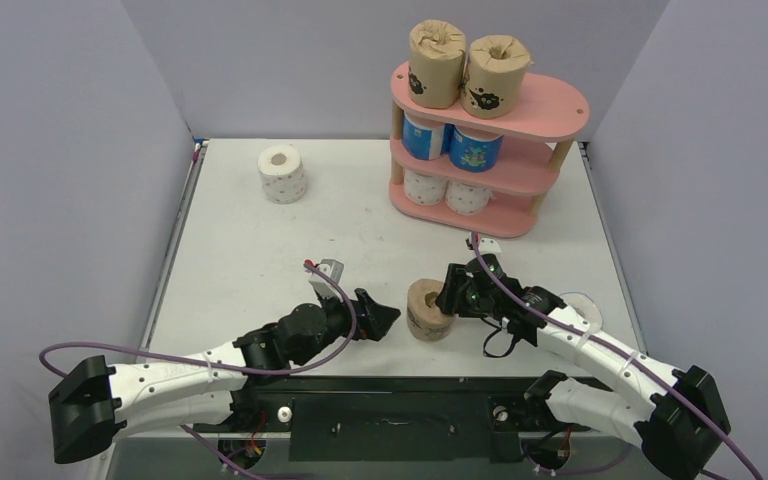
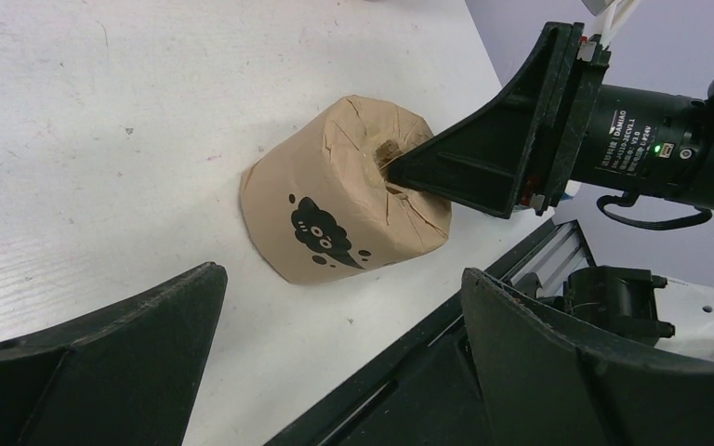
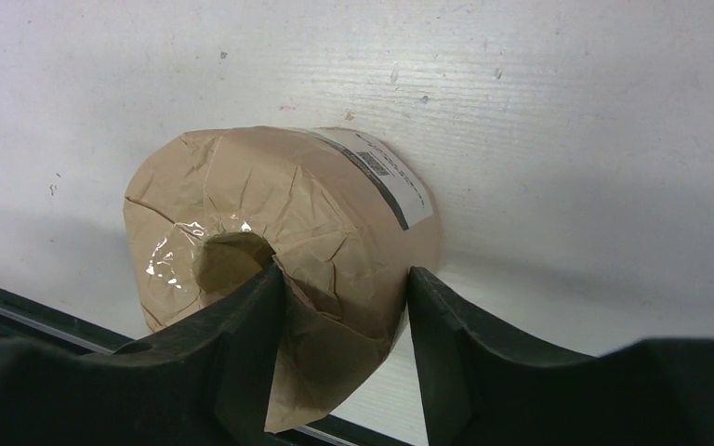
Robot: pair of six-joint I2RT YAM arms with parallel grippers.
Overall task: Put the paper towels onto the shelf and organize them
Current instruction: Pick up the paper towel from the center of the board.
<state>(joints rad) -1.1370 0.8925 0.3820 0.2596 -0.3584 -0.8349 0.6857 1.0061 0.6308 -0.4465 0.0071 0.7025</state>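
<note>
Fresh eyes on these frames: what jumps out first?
The pink shelf at the back right, colour-sorted: two brown rolls on top, blue rolls in the middle, white rolls below. Near centre front, the right gripper straddles the wall of a third brown roll, one finger in its core. A lone white roll sits far left.

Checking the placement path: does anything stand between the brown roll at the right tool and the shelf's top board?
Nothing visible does. The table between the brown roll and the shelf is bare, and the top board's right end is free.
</note>
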